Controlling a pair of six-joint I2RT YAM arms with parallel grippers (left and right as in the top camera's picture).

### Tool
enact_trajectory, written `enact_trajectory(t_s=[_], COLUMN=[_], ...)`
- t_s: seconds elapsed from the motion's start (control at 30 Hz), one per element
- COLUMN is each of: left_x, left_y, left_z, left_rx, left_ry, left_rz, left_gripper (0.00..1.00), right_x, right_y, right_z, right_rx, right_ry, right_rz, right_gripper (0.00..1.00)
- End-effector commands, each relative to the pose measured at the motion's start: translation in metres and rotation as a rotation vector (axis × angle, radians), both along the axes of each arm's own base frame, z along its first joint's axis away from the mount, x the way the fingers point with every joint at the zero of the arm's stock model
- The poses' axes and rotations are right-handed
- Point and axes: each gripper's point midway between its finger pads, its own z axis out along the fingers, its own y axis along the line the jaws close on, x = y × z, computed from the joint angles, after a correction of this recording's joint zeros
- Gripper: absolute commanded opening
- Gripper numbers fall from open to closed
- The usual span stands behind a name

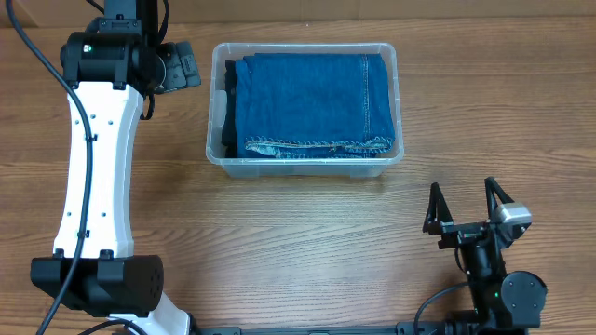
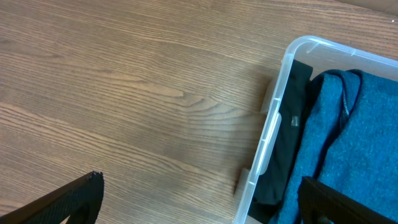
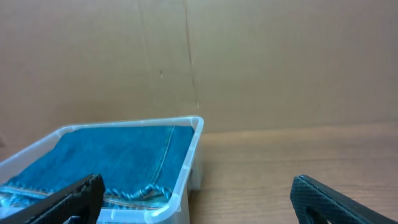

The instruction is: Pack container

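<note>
The clear plastic container (image 1: 399, 102) stands at the back middle of the table. Folded blue jeans (image 1: 312, 102) fill it, with a dark garment (image 1: 226, 112) along its left wall. My left gripper (image 1: 190, 67) is open and empty just left of the container's back left corner. In the left wrist view, the container's rim (image 2: 273, 124) is seen beyond its fingers, with the jeans (image 2: 354, 137) and the dark garment (image 2: 289, 155) inside. My right gripper (image 1: 468, 203) is open and empty at the front right. It (image 3: 199, 202) faces the container's corner (image 3: 186, 162) and the jeans (image 3: 118, 155).
The wooden table (image 1: 307, 242) stretches between the container and the right gripper. The left arm's white link (image 1: 93, 158) runs along the left side. A brown cardboard wall (image 3: 199, 62) stands behind the table.
</note>
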Motion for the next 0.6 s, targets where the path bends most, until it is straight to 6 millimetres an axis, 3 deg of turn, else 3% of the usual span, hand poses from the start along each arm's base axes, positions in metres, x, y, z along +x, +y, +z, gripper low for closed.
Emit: enact_trajectory(t_s=[0.0,0.27,0.37,0.57], left_x=[0.003,0.003,0.003,0.003], left_y=[-0.001,-0.001,-0.001,-0.001], left_z=[0.001,0.001,0.001,0.001], left_rx=[0.018,0.018,0.018,0.018], left_ry=[-0.003,-0.003,-0.003,-0.003], left_rz=[-0.014,-0.013,-0.014,-0.014], left_gripper=[1.00,1.00,1.00,1.00], right_x=[0.004,0.010,0.011,0.011], right_y=[-0.004,-0.009,-0.011,-0.014], right_z=[-0.008,-0.034,-0.057,-0.059], right_rx=[0.042,0.042,0.041,0.039], right_ry=[-0.030,-0.015,0.080,0.088], right_rz=[-0.016,-0.045,-0.060,-0.077], right_gripper=[1.00,1.00,1.00,1.00])
